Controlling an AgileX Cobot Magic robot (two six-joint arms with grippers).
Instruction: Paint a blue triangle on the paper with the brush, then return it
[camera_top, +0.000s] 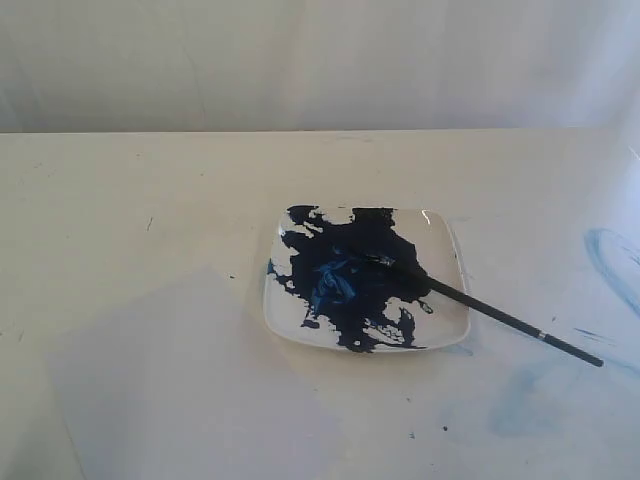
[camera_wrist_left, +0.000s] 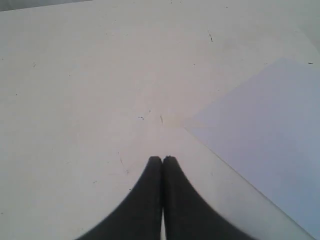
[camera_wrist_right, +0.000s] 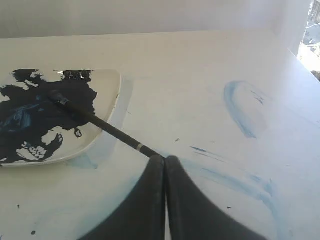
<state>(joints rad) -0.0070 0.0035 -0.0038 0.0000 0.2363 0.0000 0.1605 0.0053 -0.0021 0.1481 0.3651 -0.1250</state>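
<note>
Brush (camera_top: 480, 305) lies handle-first toward the right gripper (camera_wrist_right: 165, 158)
Its bristles rest in the dark paint on the plate (camera_top: 452, 245). The long handle slants off the rim onto the table, and its free end points at the right gripper, whose jaws are pressed together on nothing. The left gripper (camera_wrist_left: 162, 159), likewise clenched and empty, hangs by a corner of the blank paper (camera_top: 190, 380), farther off.
</note>
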